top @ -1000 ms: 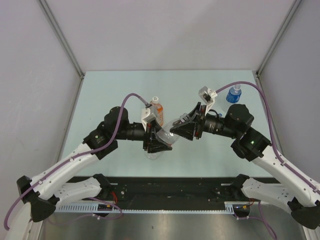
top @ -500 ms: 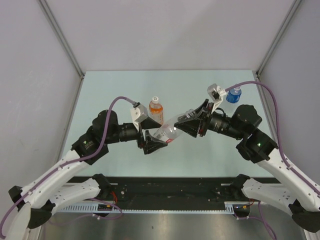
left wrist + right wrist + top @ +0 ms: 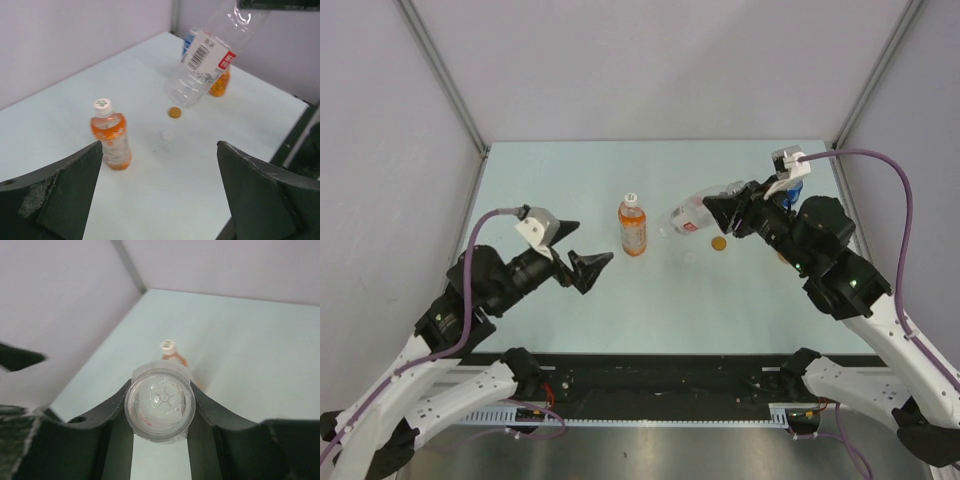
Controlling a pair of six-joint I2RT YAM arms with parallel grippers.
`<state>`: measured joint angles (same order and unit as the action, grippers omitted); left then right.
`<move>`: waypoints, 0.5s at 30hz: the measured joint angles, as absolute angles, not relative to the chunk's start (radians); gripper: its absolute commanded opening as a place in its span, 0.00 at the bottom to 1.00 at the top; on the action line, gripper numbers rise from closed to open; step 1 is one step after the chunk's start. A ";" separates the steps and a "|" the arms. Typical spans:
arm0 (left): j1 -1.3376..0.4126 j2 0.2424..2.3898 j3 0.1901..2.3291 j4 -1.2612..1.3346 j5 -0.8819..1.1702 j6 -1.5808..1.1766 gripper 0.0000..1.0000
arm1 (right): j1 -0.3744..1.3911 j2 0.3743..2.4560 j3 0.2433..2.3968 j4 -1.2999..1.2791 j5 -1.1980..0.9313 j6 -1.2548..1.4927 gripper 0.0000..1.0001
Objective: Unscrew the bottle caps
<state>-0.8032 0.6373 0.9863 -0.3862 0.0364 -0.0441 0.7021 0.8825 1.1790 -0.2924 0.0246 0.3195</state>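
On the pale table [image 3: 560, 180], orange cap [image 3: 719, 243] and loose white cap [image 3: 167, 135] lying near each other, right gripper [image 3: 718, 212] clamped round a tilted clear bottle [image 3: 692, 216], left gripper [image 3: 588, 266] spread wide and empty, orange drink bottle [image 3: 633, 232] upright, capped.

orange cap [image 3: 719, 243]: on table [image 3: 570, 180]; white cap [image 3: 166, 135]: near it; third cap [image 3: 631, 198]: on bottle [image 3: 633, 232]

No words or numbers legible anywhere. Clear bottle [image 3: 202, 65], tilted over far-right part of table: white label [image 3: 206, 51] with black barcode, bars only, plus red patch whose print is too blurred to read. Orange-drink bottle [image 3: 111, 140], mid-table: white cap [image 3: 102, 104] bears faint greenish mark, undecipherable.
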 measured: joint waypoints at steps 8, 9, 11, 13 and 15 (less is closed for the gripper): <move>-0.802 0.554 0.984 -0.406 -0.210 -0.080 1.00 | 0.678 1.087 1.182 -0.317 0.366 0.265 0.28; -0.802 0.551 0.981 -0.406 -0.219 -0.082 1.00 | 0.675 1.120 1.183 -0.305 0.394 0.256 0.28; -0.802 0.549 0.975 -0.408 -0.237 -0.091 1.00 | 0.669 1.178 1.183 -0.286 0.433 0.247 0.27; -0.802 0.549 0.969 -0.409 -0.249 -0.101 1.00 | 0.662 1.238 1.190 -0.260 0.462 0.239 0.27; -0.802 0.549 0.961 -0.412 -0.259 -0.108 1.00 | 0.654 1.298 1.199 -0.242 0.483 0.234 0.27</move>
<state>-0.8024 0.5491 0.9607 -0.4118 -0.2592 -0.1078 0.6544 1.2980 1.1988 -0.2417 0.4831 0.2337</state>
